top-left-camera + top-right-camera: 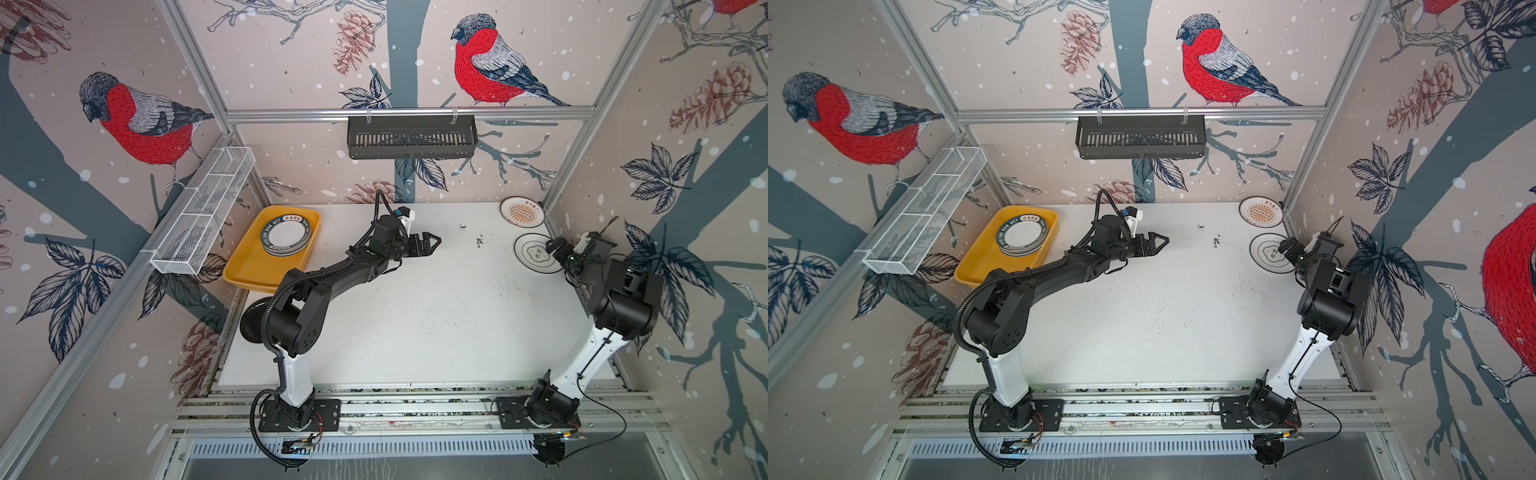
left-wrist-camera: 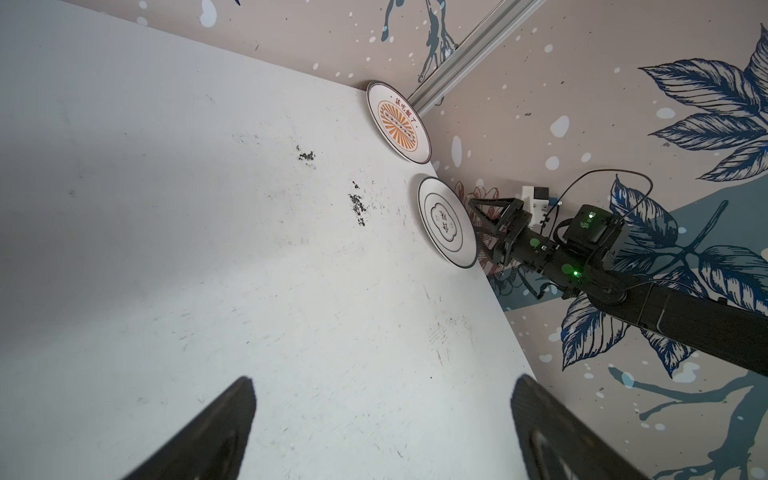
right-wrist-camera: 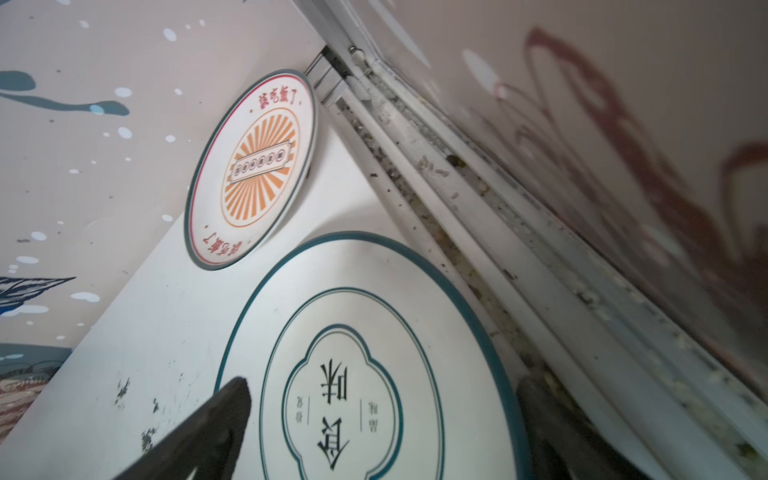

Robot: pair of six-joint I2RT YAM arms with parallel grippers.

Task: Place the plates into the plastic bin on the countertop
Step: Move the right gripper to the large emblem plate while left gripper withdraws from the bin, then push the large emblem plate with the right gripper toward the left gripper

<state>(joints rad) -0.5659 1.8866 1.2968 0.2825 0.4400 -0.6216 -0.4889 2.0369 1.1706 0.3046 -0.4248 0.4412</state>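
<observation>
Stacked in the yellow bin [image 1: 249, 266] at far left of the bench [image 1: 415, 332], a pile of lettered plates [image 1: 286, 235]. Out at far right (by the wall), a sunburst plate [image 1: 522, 212] and an emblem plate [image 1: 534, 253]. Wide open and empty, left fingers [image 2: 216, 428] above mid-bench, right fingers [image 3: 199, 436] at the emblem plate's right edge.

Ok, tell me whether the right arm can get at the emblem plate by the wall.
Probably yes: the right claw hangs open right over the emblem plate, and nothing lies on it. The side rail close beside may crowd the claw.
</observation>
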